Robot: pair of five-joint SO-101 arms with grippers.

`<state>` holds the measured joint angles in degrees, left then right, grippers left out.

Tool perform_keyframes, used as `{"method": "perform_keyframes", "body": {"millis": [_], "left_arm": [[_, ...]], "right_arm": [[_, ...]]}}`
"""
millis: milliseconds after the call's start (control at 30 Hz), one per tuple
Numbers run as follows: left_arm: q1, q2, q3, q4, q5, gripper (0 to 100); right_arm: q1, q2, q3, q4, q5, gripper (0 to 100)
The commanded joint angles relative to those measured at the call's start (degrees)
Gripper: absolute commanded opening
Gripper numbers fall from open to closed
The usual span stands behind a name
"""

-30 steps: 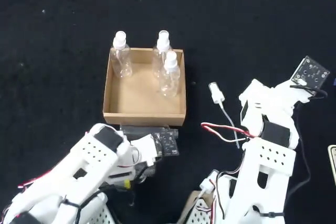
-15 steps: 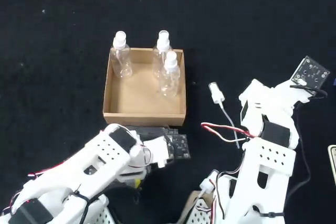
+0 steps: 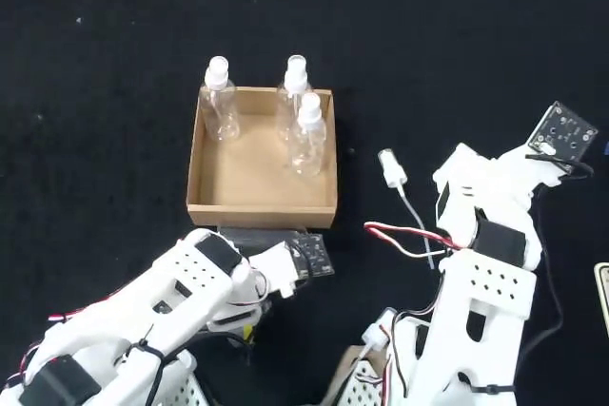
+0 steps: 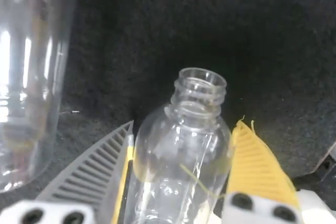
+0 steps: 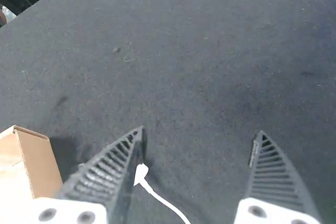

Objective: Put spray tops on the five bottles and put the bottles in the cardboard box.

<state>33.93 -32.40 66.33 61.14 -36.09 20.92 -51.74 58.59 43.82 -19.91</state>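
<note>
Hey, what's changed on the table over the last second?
The left arm swung rightward along the near side of the cardboard box, then eased back slightly. The left gripper is still part open around an uncapped bottle. The right arm, loose spray top and three capped bottles stayed put.

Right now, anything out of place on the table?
A spray top lies loose on its side beside the box, tube trailing. The bottle between the left gripper's fingers has a bare neck. Nothing spilled.
</note>
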Motion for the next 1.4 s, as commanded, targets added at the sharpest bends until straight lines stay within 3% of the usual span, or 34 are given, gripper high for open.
{"method": "perform_keyframes", "body": {"millis": [0,167,333,500,767,933,1100,1200,1367], "left_arm": [[-0.3,-0.5,-0.5,-0.2,0.5,27],[-0.2,-0.5,0.0,-0.2,0.3,26],[-0.4,-0.6,-1.9,3.4,0.2,3],[-3.6,-0.6,-6.9,9.1,0.1,5],[-22.7,-0.6,-18.7,21.4,-13.8,3],[-36.1,-0.6,-26.0,23.3,-19.5,3],[-49.5,0.0,-31.4,22.6,-19.9,3],[-56.7,0.0,-32.0,17.6,-19.1,3],[-65.5,0.0,-32.0,10.8,-9.4,3]], "right_arm": [[1.0,0.6,-4.1,0.0,-0.6,28.3],[1.0,0.6,-4.1,0.0,-0.6,28.3],[1.0,0.6,-4.1,0.0,-0.6,28.3],[1.0,0.6,-4.1,0.0,-0.6,28.3],[1.0,0.4,-4.0,0.0,-0.6,28.3],[1.0,0.4,-4.1,0.0,-0.6,28.3],[1.0,0.6,-4.1,0.0,-0.4,28.3],[0.9,0.7,-4.3,0.0,0.0,28.1],[-4.2,2.8,-5.3,0.2,6.6,20.6]]}}
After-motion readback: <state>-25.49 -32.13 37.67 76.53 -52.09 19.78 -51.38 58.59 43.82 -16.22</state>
